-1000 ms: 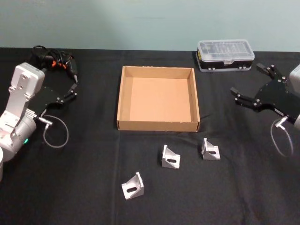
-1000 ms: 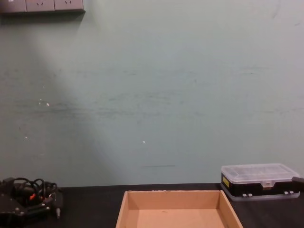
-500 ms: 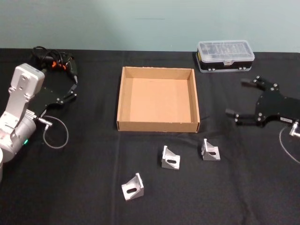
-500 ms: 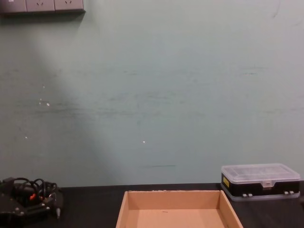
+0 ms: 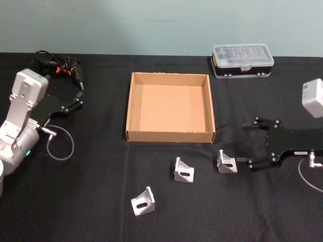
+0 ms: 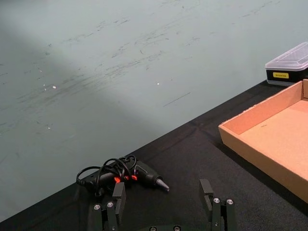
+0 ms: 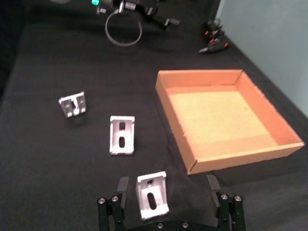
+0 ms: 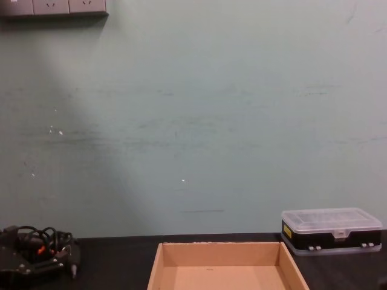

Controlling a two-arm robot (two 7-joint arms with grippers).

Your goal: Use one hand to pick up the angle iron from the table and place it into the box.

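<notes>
Head view: approach step, nothing picked up yet. The right gripper (image 5: 242, 142) sits low over the table (image 5: 91, 212), fingers spread wide & empty, w/ one fingertip just beside the nearest angle iron (image 5: 226, 162). That piece lies on the table near the box (image 5: 169, 135), off its front right corner. A second bracket (image 5: 183, 170) & a third bracket (image 5: 143, 200) lie further left. The left gripper (image 5: 78, 96) is parked at the table's left, fingers apart, near a glue gun (image 5: 60, 68). Left wrist view: left gripper (image 6: 162, 197) open on nothing. Right wrist view: angle iron (image 7: 153, 196) framed btw the open fingers (image 7: 123, 185), prob. not touching either. It's silvery metal, L-shaped, w/ a slotted hole & side ribs, so hard, slick faces. The box (image 7: 231, 156) is empty, matte tan cardboard w/ low walls. Next, I'd judge: ease fwd so one flange sits btw the pads, close, lift, carry over the low wall. Chest view: box rim (image 8: 221, 244) & a clear-lidded plastic case (image 8: 331, 232) before a pale wall.
</notes>
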